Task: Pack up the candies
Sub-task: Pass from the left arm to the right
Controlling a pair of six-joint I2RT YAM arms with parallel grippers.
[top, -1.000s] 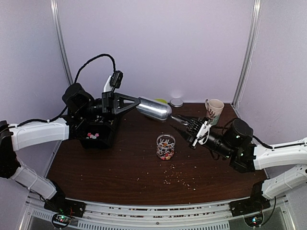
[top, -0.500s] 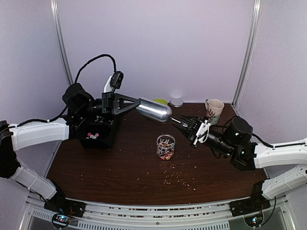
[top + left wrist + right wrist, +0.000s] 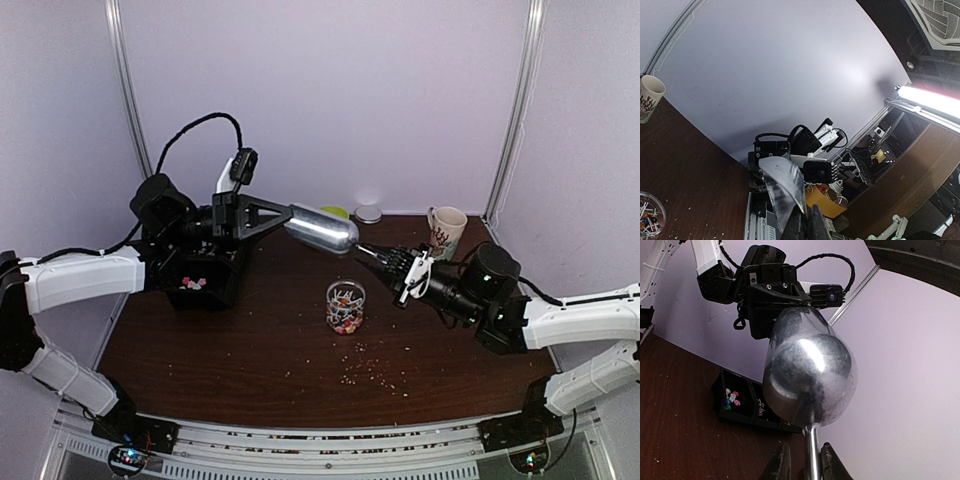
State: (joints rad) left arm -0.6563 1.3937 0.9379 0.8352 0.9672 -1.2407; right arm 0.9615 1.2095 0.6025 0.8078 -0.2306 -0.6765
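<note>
While the candies (image 3: pixel 346 314) sit in two places, most heaped in a glass cup (image 3: pixel 333 300) near the middle of the table (image 3: pixel 240 350) and a few bright ones in a black box (image 3: pixel 225 290) at the left under the left arm, the work of this moment is on a metal scoop for them. One silver metal scoop is held in the air above and behind the cup, lying roughly level between the two arms. Left gripper (image 3: pixel 287 216): clamped fully onto one end of the scoop, judged to be holding it out so that the right gripper can take the handle. Right gripper (image 3: pixel 806 452): fingers set close on either side of a narrow silver handle at the scoop's far end, with thin dark gaps showing; whether they have pinched it cannot be told. Judged purpose: a handover, so the right gripper can take the scoop by its handle. Nothing shows whether any candy is in the scoop. Count: two arms, one scoop, one cup, one box, one mug (image 3: pixel 446 228) at back right, one small round lid (image 3: pixel 368 213) and one green item (image 3: pixel 336 211) by the back wall, the latter mostly hidden. Candies in the cup are too many and too small to count; pale crumbs (image 3: pixel 365 372) lie scattered in front of the cup, uncounted.
</note>
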